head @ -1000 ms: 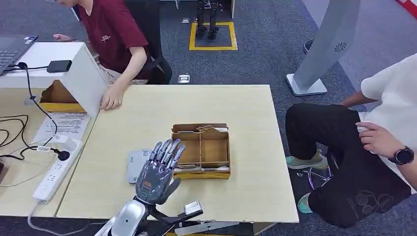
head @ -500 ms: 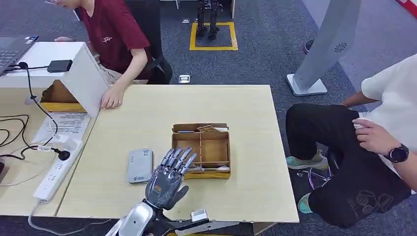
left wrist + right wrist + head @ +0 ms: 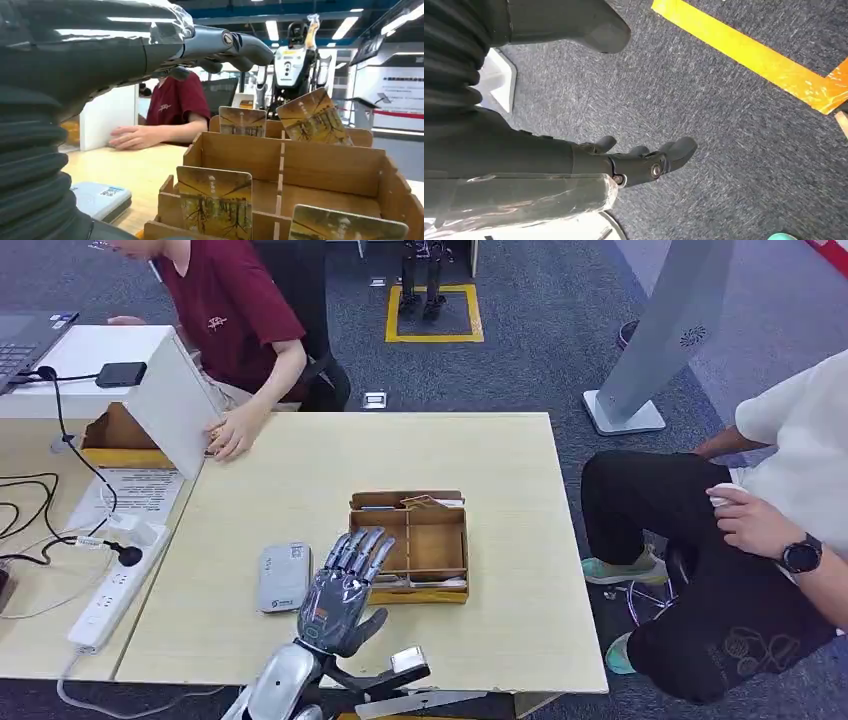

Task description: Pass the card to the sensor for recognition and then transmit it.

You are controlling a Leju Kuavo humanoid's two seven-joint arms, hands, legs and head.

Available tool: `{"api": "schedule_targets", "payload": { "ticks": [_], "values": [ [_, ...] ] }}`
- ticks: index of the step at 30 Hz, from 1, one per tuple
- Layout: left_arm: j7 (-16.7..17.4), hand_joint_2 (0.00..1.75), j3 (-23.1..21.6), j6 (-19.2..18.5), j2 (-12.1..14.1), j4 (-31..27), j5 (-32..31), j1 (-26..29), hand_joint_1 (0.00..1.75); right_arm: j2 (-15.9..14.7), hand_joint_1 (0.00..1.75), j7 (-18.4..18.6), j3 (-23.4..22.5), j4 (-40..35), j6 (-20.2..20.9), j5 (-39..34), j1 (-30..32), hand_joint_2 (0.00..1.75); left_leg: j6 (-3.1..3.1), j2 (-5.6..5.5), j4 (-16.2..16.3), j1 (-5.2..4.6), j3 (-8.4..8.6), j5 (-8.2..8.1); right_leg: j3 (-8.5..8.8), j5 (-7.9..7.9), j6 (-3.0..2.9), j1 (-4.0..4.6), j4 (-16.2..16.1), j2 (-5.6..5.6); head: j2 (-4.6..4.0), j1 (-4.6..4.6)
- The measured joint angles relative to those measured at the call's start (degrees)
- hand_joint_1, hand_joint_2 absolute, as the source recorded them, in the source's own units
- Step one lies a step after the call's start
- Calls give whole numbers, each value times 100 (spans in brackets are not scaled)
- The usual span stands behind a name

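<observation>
While a person in a red shirt (image 3: 228, 310) rested a hand at the table's (image 3: 300, 465) far left corner, we saw the grey sensor (image 3: 284, 577) lying near the near edge. Just right of it our left hand (image 3: 340, 590) hovered with fingers spread, holding nothing, at the left end of the wooden box (image 3: 410, 545). 4 cards (image 3: 216, 202) stood upright in its compartments. Our right hand (image 3: 644, 162) hung over the carpet, fingers loosely apart and empty.
</observation>
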Motion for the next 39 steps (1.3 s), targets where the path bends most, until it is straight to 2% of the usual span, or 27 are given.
{"api": "schedule_targets", "payload": {
  "ticks": [10,24,39],
  "values": [
    [11,175,321,-155,-135,81,20,-10,0,0,0,18,4,0,9,0,-16,175,0,0,0,0,0,0,0,0,0,0,0,0,0,0],
    [-48,175,604,-172,-293,271,44,-53,0,0,0,11,28,0,35,0,-30,175,0,0,0,0,0,0,0,0,0,0,0,0,0,0],
    [-109,175,748,-159,-411,321,118,-108,0,2,0,28,116,0,39,2,-48,175,0,0,0,0,0,0,0,0,0,0,0,0,0,0]
  ]
}}
